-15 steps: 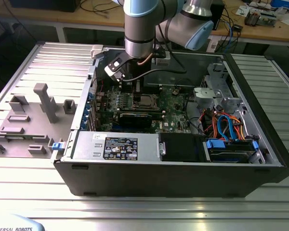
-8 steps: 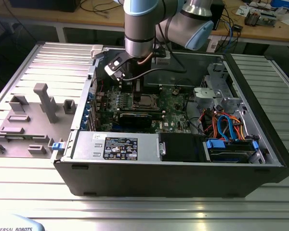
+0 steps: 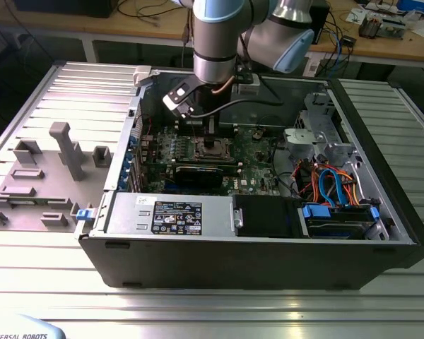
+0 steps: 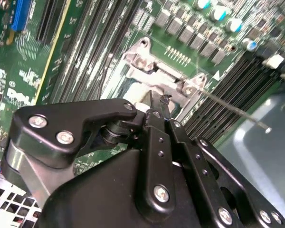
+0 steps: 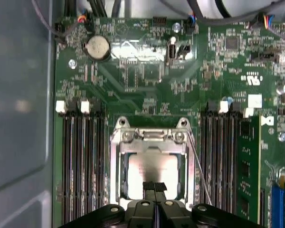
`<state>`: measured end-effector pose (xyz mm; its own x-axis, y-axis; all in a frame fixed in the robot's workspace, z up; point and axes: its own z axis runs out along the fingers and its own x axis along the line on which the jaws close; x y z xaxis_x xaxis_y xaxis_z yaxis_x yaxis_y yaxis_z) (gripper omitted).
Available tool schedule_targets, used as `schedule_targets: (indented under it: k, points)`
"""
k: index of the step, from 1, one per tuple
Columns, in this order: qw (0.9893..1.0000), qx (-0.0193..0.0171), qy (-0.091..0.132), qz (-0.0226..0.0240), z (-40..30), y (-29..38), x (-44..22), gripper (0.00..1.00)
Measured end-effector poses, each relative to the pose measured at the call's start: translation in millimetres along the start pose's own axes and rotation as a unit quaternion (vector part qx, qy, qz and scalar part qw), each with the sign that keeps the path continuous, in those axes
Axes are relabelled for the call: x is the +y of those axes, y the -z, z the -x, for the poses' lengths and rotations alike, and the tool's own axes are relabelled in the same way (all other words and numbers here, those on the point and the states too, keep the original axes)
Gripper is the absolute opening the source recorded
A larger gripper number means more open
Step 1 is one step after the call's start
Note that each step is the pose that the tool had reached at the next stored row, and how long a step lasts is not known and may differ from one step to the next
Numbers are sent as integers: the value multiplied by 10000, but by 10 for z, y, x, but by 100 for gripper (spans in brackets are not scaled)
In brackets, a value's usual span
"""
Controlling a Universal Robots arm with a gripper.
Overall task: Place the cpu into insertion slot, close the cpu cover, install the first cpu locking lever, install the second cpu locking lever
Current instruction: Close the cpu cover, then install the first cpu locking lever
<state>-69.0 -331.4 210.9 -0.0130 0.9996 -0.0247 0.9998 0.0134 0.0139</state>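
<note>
Computer case (image 3: 268,261) lies open, black memory slots (image 5: 83,166) on its motherboard (image 5: 142,80) flanking the insertion slot (image 5: 119,124). The cpu (image 5: 149,168) sits flat there, metal top up, framed by the cpu cover (image 5: 116,166), a wire lever (image 5: 198,164) alongside; the gripper (image 5: 155,186), fingers (image 5: 149,186) pressed together, overhangs its edge.

"What sits behind all this?"

"A wooden workbench (image 3: 71,25) along the back, littered with cables (image 3: 147,10) and electronics (image 3: 381,21)."

"And underneath?"

"A ribbed aluminium table (image 3: 198,311), light glaring off its near edge. Grey plastic fixtures (image 3: 67,148) stand at the exterior view's left."
</note>
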Motion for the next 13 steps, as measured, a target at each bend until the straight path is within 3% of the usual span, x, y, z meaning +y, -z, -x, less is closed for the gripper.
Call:
schedule_targets:
  k: [1,2,13]
  points:
    - [10000,0,1,-7,1,-1,49,11]
    - [10000,0,1,-8,2,0,56,11]
    - [10000,0,0,-8,1,8,83,11]
